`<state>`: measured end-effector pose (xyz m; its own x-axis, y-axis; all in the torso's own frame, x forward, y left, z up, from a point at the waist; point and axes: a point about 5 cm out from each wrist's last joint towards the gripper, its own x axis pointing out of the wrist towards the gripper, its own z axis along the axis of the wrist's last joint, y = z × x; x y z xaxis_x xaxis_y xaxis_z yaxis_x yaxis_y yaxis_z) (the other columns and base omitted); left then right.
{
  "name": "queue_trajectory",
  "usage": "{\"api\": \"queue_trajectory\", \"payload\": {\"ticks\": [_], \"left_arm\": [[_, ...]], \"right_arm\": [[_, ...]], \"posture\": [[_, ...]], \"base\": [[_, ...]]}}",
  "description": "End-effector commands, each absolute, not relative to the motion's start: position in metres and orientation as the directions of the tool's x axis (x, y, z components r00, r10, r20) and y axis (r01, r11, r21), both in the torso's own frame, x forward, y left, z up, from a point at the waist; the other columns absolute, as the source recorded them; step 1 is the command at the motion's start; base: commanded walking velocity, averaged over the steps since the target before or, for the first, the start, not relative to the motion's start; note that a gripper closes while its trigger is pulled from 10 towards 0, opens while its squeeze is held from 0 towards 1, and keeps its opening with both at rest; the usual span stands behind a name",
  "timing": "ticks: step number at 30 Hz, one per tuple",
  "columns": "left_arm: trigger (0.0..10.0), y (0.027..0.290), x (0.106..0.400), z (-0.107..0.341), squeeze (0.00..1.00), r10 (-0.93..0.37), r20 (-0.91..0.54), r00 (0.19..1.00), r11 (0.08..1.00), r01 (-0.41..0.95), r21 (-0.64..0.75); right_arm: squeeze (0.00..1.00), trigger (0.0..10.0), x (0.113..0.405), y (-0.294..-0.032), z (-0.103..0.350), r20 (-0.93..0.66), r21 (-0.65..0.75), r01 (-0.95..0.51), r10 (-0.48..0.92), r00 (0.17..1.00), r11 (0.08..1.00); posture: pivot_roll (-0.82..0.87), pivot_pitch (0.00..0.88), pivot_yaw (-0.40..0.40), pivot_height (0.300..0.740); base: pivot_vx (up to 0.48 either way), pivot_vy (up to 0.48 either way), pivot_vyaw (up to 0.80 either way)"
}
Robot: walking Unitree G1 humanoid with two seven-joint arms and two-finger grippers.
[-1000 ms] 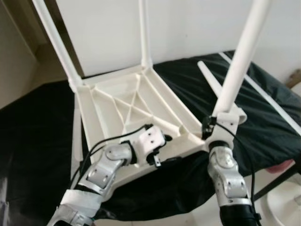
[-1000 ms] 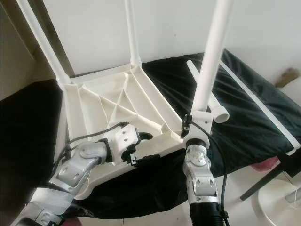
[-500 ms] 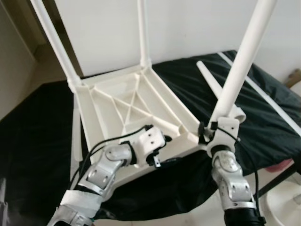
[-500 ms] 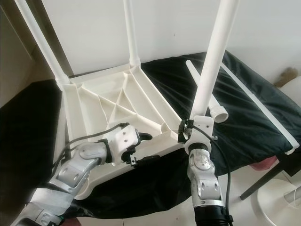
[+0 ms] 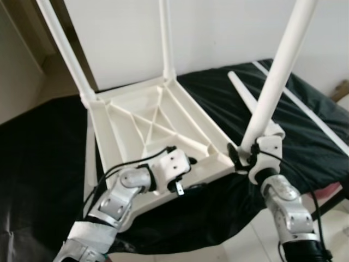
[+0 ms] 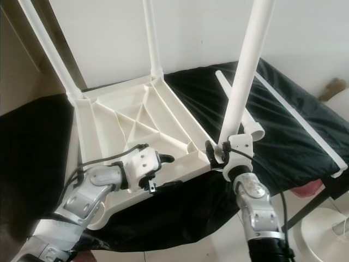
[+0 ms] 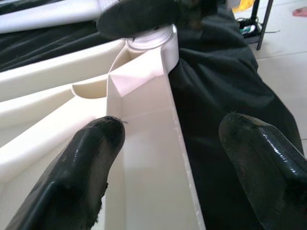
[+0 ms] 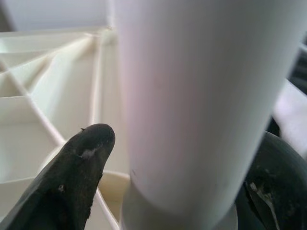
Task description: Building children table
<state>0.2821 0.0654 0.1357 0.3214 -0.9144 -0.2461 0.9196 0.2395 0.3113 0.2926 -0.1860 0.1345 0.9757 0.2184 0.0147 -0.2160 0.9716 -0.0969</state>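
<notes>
Tabletop (image 5: 147, 123), white plastic, lies upside down on the black cloth (image 5: 305, 136) in front of you, ribbed underside up, tilted with its far edge toward 12 o'clock. Two legs already stand in the far corners, one at 11 o'clock (image 5: 62, 49) and one at 12 o'clock (image 5: 166, 38). Your right gripper (image 6: 223, 150) is clenched around the third leg (image 5: 275, 71), whose foot sits at the corner socket at 1 o'clock; its fingers (image 8: 79, 175) flank the tube. Your left gripper (image 7: 187, 158) is at the near edge, jaws released, one finger (image 7: 91, 153) resting on the rim and the other apart over the cloth. A spare leg (image 5: 245, 95) lies on the cloth at 2 o'clock, just beyond the held one.
</notes>
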Motion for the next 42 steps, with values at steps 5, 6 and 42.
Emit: {"api": "queue_trajectory", "payload": {"ticks": [5, 6, 42], "left_arm": [[10.0, 0.068, 0.286, 0.138, 0.0, -0.905, -0.233, 0.355, 0.271, 0.906, 0.324], [10.0, 0.068, 0.286, 0.138, 0.0, -0.905, -0.233, 0.355, 0.271, 0.906, 0.324], [10.0, 0.055, 0.292, 0.145, 0.0, -0.915, -0.202, 0.35, 0.273, 0.904, 0.328]], "right_arm": [[0.0, 10.0, 0.3, -0.185, 0.133, -0.003, -0.149, -0.351, 0.355, 0.935, 0.924], [0.0, 10.0, 0.3, -0.185, 0.133, -0.003, -0.149, -0.351, 0.355, 0.935, 0.924], [0.0, 10.0, 0.303, -0.168, 0.12, 0.006, -0.103, -0.39, 0.393, 0.92, 0.915]], "posture": [[-0.08, 0.0, 0.095, 0.74], [-0.08, 0.0, 0.095, 0.74], [-0.11, 0.0, 0.098, 0.74]], "base": [[0.0, 0.0, 0.0], [0.0, 0.0, 0.0], [0.0, 0.0, 0.0]]}}
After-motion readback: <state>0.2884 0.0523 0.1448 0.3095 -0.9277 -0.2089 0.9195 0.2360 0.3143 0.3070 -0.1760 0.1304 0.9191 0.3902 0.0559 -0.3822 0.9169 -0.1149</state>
